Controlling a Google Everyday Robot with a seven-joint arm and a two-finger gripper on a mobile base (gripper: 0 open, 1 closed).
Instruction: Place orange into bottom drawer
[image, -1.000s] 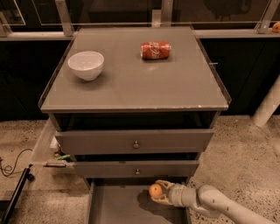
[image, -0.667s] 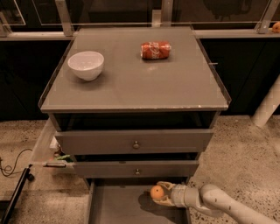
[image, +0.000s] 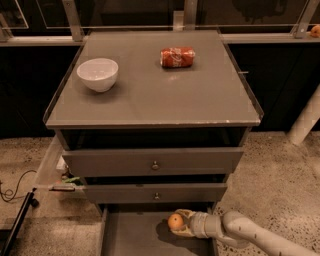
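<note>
The orange (image: 175, 221) is a small round fruit held between the fingers of my gripper (image: 180, 223), low in the frame over the bottom drawer (image: 131, 235). That drawer is pulled out, showing a flat grey floor under the orange, with a shadow just below the fruit. My arm (image: 250, 235) reaches in from the lower right. The two drawers above, upper (image: 155, 161) and middle (image: 156, 192), have small round knobs and stand slightly out.
A white bowl (image: 98, 74) and a red soda can (image: 177, 57) lying on its side rest on the cabinet top (image: 150, 100). A black cable (image: 12, 190) and a bar lie on the floor at left. A white post (image: 307, 117) stands at right.
The gripper with the orange has stayed in nearly the same spot over the open bottom drawer; no clear movement.
</note>
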